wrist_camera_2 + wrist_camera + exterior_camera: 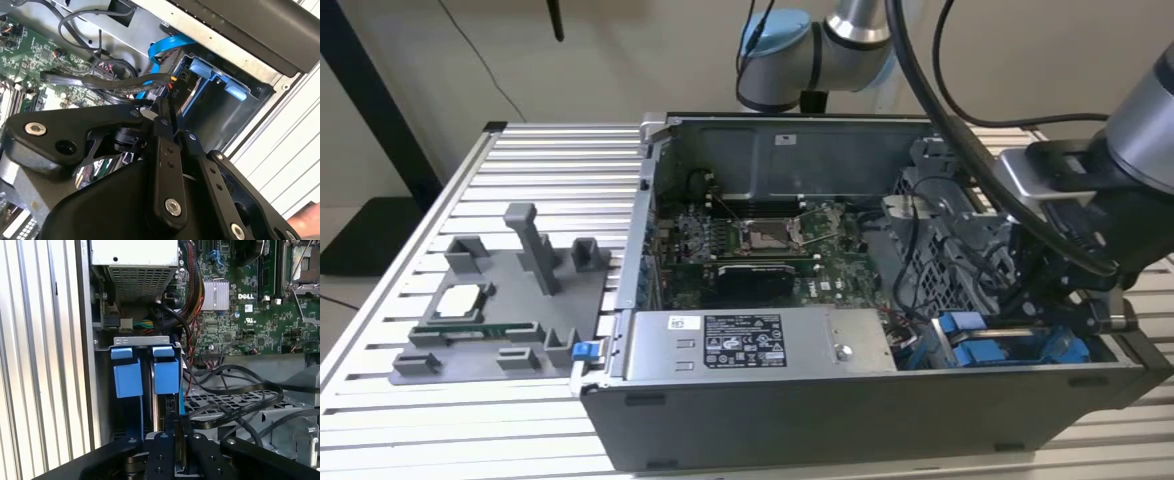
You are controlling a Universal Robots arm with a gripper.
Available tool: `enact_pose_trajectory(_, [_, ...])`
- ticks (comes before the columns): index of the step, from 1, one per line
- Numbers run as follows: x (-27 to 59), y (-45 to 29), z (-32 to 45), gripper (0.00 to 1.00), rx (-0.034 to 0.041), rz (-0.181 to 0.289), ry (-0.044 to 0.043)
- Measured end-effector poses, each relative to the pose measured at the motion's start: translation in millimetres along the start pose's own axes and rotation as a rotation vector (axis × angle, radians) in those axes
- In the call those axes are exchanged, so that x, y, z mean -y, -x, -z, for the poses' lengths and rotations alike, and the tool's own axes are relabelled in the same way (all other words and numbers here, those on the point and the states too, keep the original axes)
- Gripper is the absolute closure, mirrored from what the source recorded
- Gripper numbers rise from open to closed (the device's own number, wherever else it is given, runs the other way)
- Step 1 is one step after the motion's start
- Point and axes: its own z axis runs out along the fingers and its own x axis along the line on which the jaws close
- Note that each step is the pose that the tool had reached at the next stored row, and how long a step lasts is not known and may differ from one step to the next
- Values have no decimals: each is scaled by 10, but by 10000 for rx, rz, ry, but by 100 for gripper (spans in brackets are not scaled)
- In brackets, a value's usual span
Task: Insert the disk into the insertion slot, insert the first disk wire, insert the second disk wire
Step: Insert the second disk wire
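Inside the open PC case (761,400) on the slatted table (440,420), the hand (175,440) sits low at the drive cage corner, on the exterior view's right. Fingers look pressed nearly together on sth thin at the bay mouth, prob a connector/wire end, but can't tell exactly what. Disk (161,412) appears already seated edge-on in the insertion slot (145,347), blue carrier tabs (166,375) showing at the front w/ a second blue tab beside. Black flat cables (235,395) loop over the perforated cage just beside the hand; PSU box (761,345) near. Judgement: disk stiff, fairly heavy, shock-sensitive, best held by carrier frame edges; wires soft & springy, grip at the plug, not the cable.
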Motion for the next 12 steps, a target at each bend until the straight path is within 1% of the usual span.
enact_pose_trajectory(4, [-2,-5,-39,100,11,-1,0])
enact_pose_trajectory(5, [-2,-6,-51,0,33,-2,0])
enact_pose_trajectory(7, [-1,-7,-44,0,19,0,1])
enact_pose_trajectory(8, [-1,-4,-32,0,29,-2,2])
enact_pose_trajectory(10, [0,4,27,0,46,-6,17])
enact_pose_trajectory(12, [4,17,111,0,40,-7,26])
